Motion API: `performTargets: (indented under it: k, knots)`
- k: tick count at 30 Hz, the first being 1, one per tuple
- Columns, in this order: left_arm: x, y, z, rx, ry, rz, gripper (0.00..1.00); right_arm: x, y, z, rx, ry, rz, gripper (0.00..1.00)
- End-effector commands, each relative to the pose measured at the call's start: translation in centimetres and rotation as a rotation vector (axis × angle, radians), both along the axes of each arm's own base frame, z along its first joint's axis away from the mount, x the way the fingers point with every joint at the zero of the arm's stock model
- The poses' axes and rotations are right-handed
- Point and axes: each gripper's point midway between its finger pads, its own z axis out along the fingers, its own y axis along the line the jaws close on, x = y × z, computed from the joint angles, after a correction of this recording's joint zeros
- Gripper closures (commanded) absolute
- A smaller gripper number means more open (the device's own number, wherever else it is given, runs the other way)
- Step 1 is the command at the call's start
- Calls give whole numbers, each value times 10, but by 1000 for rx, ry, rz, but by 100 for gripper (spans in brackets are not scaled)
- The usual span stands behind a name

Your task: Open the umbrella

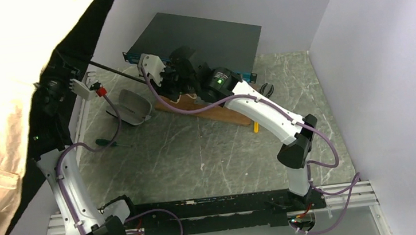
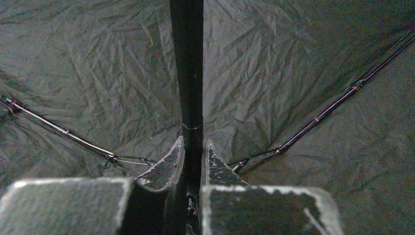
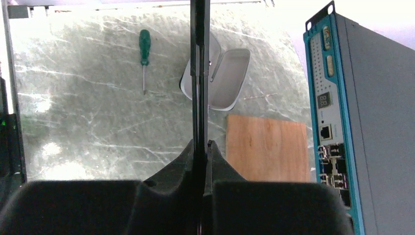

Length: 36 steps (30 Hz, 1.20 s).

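Note:
The umbrella stands open at the far left, its tan canopy [image 1: 3,108] facing outward. The black underside [image 2: 293,63] and thin ribs [image 2: 318,117] fill the left wrist view. The thin black shaft [image 1: 118,70] runs from the canopy toward the right arm. My left gripper [image 1: 53,91] is under the canopy, shut on the thick part of the shaft [image 2: 192,73] between its fingertips [image 2: 166,164]. My right gripper [image 1: 163,80] is shut on the thin shaft [image 3: 199,73]. A cream piece [image 1: 152,68] beside it is part of my arm. The oval case [image 1: 134,107] lies open on the table and also shows in the right wrist view [image 3: 222,81].
A grey-teal network switch box [image 1: 198,38] stands at the back and shows in the right wrist view [image 3: 372,122]. A wooden board [image 1: 217,114] lies before it. A green screwdriver [image 1: 107,143] lies left of centre. White walls close in the table on the back and right.

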Motion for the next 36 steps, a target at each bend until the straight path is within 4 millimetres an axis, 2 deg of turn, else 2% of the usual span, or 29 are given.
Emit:
performTargets:
  k: [1,8,13,18,22,26,29,32,34,36]
  knots:
    - [-36,50,80,61,-286,285,87,-31,-45,-9,-137,65,-11,100]
    - [-32,83,80,134,-304,409,82,-43,-66,-16,-192,46,-33,100]
    - [-26,103,82,148,-325,478,70,-49,-81,-25,-228,52,-46,100]
    - [-24,123,99,136,-354,552,72,-52,-91,-43,-273,63,-54,100]
    - [-24,139,104,138,-364,592,73,-55,-95,-48,-282,64,-54,100]
    - [-22,142,101,120,-352,590,75,-54,-92,-43,-265,55,-45,100]
    - [-22,152,109,101,-352,612,77,-57,-90,-44,-261,73,-33,100]
    - [-23,154,113,99,-357,603,71,-61,-90,-40,-235,81,-22,100]
    - [-20,144,99,88,-318,544,59,-61,-84,-29,-191,80,-18,100]
    - [-16,119,76,115,-236,437,54,-62,-74,-16,-147,83,-3,100]
